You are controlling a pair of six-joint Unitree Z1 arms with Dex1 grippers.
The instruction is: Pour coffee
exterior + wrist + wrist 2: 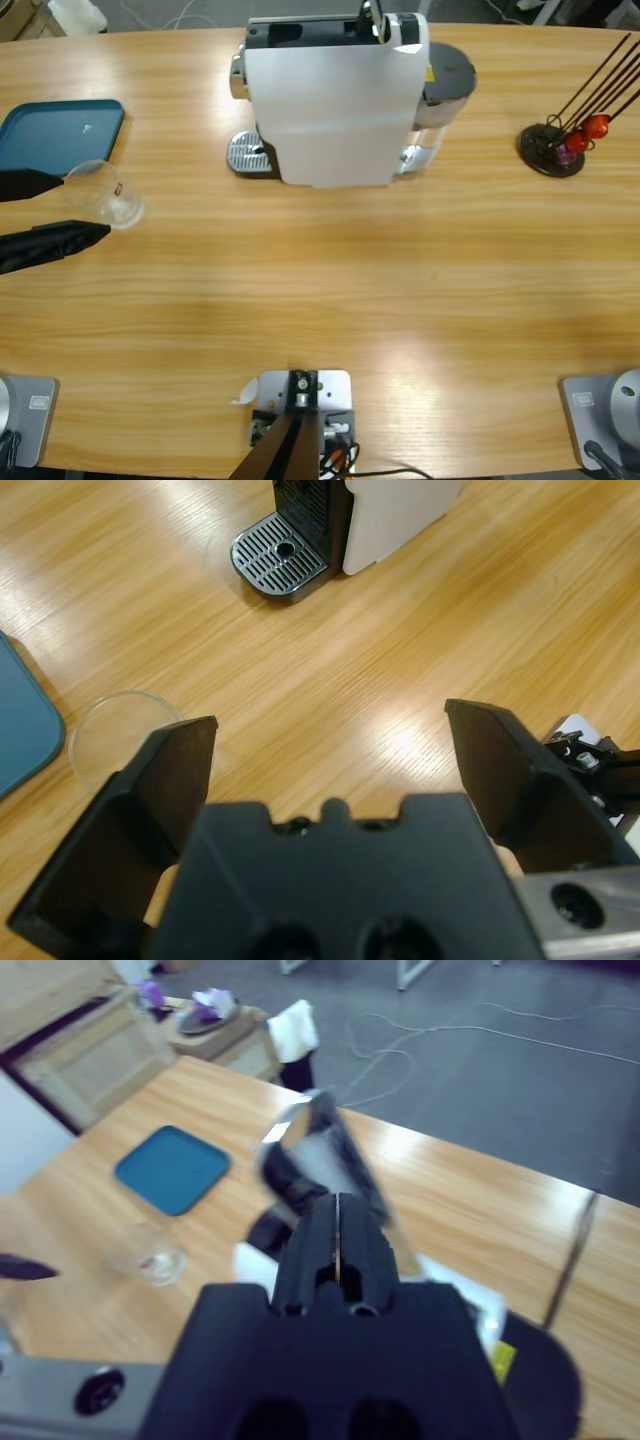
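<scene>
Left wrist view shows me my left gripper [330,750] spread wide, glass [115,735] at its nine o'clock; right gripper [338,1235] pinched closed on nothing.

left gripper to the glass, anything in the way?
Nothing visible. The left gripper is open, the clear glass outside its jaws on bare table. The blue tray lies behind the glass, not between. The coffee machine stands well apart.
</scene>
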